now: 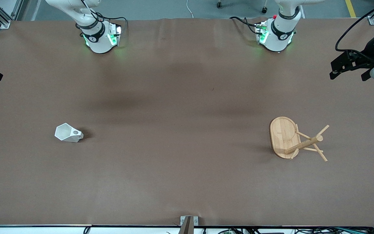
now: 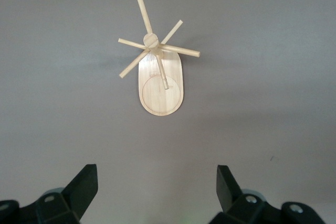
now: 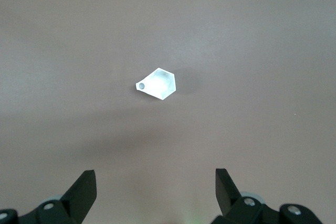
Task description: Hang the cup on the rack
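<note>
The small white faceted cup [image 1: 67,133] lies on its side on the brown table toward the right arm's end, its holed tab handle facing up. It also shows in the right wrist view [image 3: 160,83]. The bamboo rack [image 1: 283,137] stands upright on its oval base toward the left arm's end, pegs angling off its post. It also shows in the left wrist view [image 2: 160,85]. My left gripper [image 2: 156,182] is open and empty, high above the table, and shows at the front view's edge [image 1: 349,73]. My right gripper [image 3: 156,184] is open and empty, high above the table.
The brown table covering [image 1: 187,97] fills most of the front view. The two arm bases [image 1: 100,35] [image 1: 276,34] stand along the table edge farthest from the front camera. A small bracket [image 1: 188,222] sits at the nearest edge.
</note>
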Tool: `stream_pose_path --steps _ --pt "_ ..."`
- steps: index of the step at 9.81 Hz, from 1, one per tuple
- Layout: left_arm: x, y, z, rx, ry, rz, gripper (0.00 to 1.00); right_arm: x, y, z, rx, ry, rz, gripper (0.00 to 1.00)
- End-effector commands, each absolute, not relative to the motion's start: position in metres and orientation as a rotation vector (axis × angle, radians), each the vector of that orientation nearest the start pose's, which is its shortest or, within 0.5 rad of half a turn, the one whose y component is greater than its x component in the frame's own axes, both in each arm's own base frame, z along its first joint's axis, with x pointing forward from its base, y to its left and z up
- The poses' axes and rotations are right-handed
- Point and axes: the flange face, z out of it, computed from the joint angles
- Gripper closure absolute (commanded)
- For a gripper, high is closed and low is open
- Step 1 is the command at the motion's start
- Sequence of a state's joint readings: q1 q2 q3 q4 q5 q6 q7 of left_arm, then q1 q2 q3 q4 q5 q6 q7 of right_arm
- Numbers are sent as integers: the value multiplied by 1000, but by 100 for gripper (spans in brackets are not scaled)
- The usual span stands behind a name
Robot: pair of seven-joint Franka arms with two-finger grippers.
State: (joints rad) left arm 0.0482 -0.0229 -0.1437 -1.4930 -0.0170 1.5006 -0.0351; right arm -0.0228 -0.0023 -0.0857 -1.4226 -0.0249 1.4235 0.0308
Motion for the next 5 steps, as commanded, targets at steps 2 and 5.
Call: stream_pose_path --steps 2,5 --pt "543 -55 651 -3137 127 7 0 545 -62 641 -3176 212 114 0" --pt "543 -56 648 -3138 130 17 0 567 -67 544 -3174 206 144 0"
